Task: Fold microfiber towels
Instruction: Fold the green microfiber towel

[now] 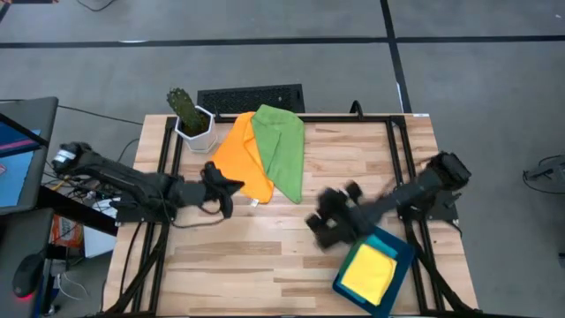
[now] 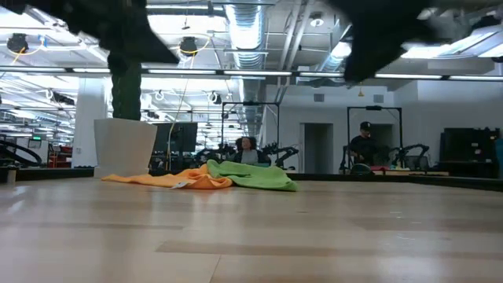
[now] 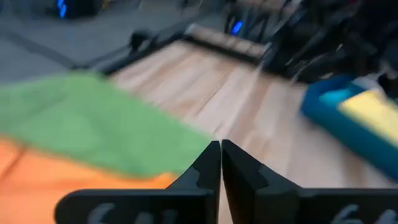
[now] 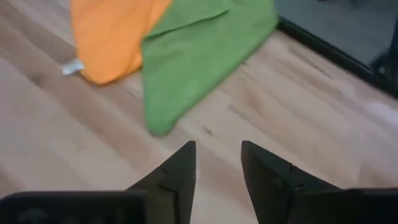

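Observation:
An orange towel [image 1: 240,157] lies crumpled at the table's far middle. A green towel [image 1: 282,148] lies beside it and overlaps its right edge; both rest flat on the wood. A yellow towel [image 1: 369,272] lies folded inside a teal tray [image 1: 403,251] at the near right. My left gripper [image 1: 231,184] is shut and empty, raised by the orange towel's left edge [image 3: 37,183], with the green towel [image 3: 81,118] ahead. My right gripper [image 1: 320,221] hovers open and empty over bare wood between the tray and the green towel [image 4: 199,56].
A white pot with a cactus [image 1: 191,119] stands at the far left corner, and a black grille [image 1: 250,97] lies behind the towels. Bare wood fills the table's near left and middle [image 1: 256,265]. People sit in the room beyond [image 2: 363,145].

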### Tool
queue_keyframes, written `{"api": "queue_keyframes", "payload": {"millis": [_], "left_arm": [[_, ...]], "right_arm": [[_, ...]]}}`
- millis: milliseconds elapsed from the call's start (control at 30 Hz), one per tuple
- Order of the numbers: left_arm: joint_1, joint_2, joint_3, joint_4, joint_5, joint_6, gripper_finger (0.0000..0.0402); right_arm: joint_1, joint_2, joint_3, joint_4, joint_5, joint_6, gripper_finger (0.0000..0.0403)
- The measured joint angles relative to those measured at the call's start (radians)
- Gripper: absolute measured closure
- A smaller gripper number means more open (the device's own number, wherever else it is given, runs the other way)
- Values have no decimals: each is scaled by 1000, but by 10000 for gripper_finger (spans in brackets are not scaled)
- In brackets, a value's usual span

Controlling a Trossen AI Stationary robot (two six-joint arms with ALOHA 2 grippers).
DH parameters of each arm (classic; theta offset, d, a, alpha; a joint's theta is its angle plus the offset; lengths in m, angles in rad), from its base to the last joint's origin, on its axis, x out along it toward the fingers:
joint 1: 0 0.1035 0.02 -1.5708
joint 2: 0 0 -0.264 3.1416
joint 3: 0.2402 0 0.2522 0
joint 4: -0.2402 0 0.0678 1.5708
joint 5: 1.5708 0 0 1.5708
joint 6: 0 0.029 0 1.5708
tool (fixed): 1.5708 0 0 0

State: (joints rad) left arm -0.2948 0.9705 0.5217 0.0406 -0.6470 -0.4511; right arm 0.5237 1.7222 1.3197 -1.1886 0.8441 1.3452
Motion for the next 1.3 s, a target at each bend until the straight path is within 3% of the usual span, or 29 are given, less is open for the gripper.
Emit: {"api": "queue_keyframes", "payload": {"millis": [100, 200, 333, 467, 633, 833, 933, 1133, 1300], "left_arm": [[85, -51, 0, -147, 87, -43, 370], [117, -57, 0, -183, 146, -40, 334], [118, -44, 0, -183, 173, -24, 281], [118, -19, -1, -179, 172, -32, 236], [118, 23, -2, -167, 173, -33, 208], [123, 93, -2, -90, 175, 11, 205], [144, 125, -2, -63, 198, 48, 205], [214, 185, 0, -1, 262, 86, 205], [287, 196, -1, 33, 296, 129, 205]], "right_arm": [[-173, 0, -4, 226, -114, -396, 239], [-307, 0, -60, 482, -282, -694, 220], [-412, 0, -163, 683, -460, -894, 197], [-439, 1, -301, 919, -484, -1044, 187], [-434, 0, -405, 1103, -526, -1173, 188], [-435, 37, -480, 1218, -542, -1296, 192], [-451, 85, -473, 1319, -581, -1324, 195], [-459, 188, -441, 1327, -586, -1319, 199], [-437, 199, -414, 1309, -576, -1281, 257]]}}
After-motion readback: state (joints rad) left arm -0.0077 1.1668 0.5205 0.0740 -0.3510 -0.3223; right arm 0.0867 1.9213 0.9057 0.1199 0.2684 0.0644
